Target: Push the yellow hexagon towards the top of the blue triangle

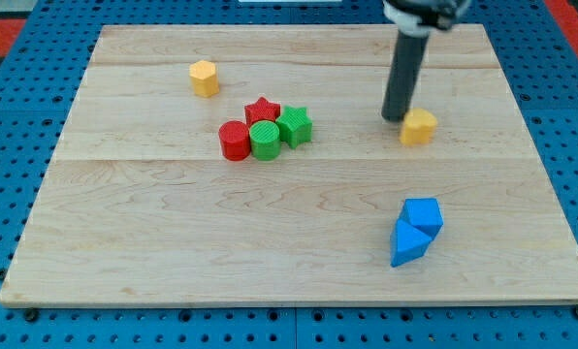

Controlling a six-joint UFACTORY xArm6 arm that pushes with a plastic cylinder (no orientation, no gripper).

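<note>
- Fingers: none on this rig, so nothing to report as apart, together or clamped; only a dark rod ending in my tip [396, 118].
- Tip sits on the board [124, 252], just at the upper-left of a yellow block [419, 126], touching or nearly so; can't tell which.
- That yellow block, at the view's right, looks like a heart with rounded lobes.
- Yellow hexagon [204, 78] is the task block by my read: upper left of board, well apart from the tip and from everything else.
- Blue triangle [408, 244] lies lower right, touching a blue cube [424, 213] at its upper right.
- Centre cluster, all touching: red star [262, 110], green star-ish block [295, 126], green cylinder [265, 140], red cylinder [235, 140].
- Judgement: if the left block is the target, the tip is on the wrong side of the board; it needs to get behind the hexagon, on its upper-left, to push down-right.
- Risk: the straight line from hexagon to triangle passes close to the cluster; a glancing hit could scatter it.
- Alternative: if the near block is the intended one, tip placement above-left suits a push down toward the triangle.
</note>
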